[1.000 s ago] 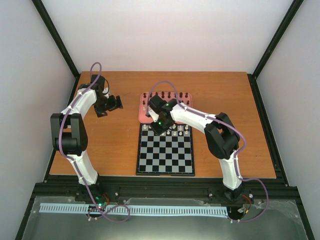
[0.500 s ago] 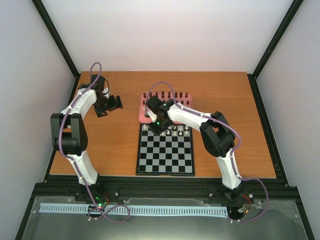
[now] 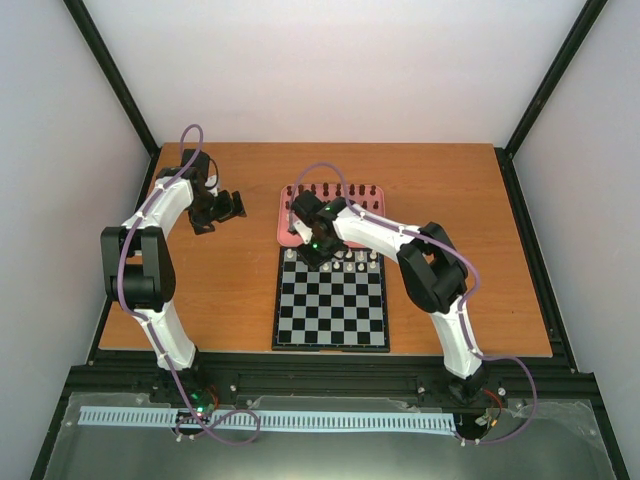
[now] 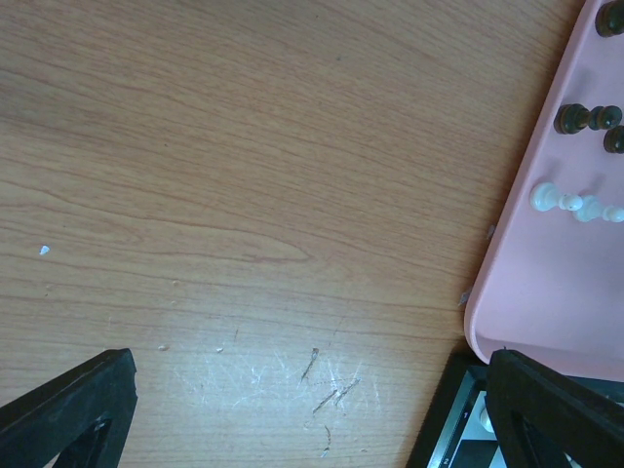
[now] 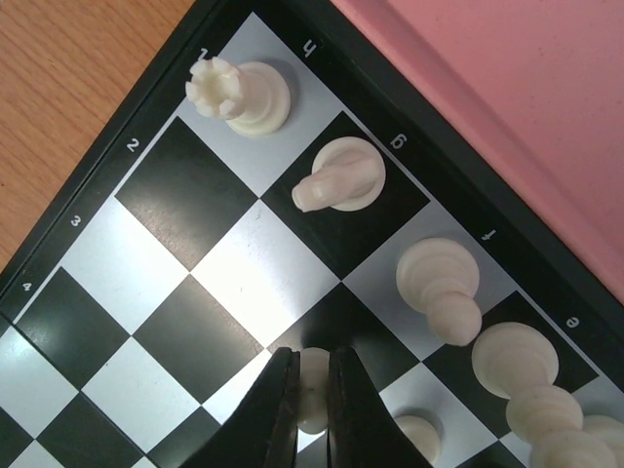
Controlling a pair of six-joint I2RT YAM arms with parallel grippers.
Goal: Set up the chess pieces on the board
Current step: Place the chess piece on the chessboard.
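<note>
Now gripping a tiny cream-white pawn (image 5: pixel 312 402) between narrowed tips: right pincer (image 5: pixel 312 359), at the second row of the flat black-and-grey checkered board (image 5: pixel 226 265), near a cream-white bishop (image 5: pixel 441 283). Best lowered straight, centred on its square, released only once seated. Spread wide over the wooden worktop (image 4: pixel 244 146): left pincer (image 4: pixel 307 390).

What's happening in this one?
The right gripper is shut on a white piece at a second-row square of the board. Beside it, a rook, knight and bishop already stand on the back row. The tray holds dark pieces and a few white ones. The left gripper hangs open over the table left of the tray, holding nothing.
</note>
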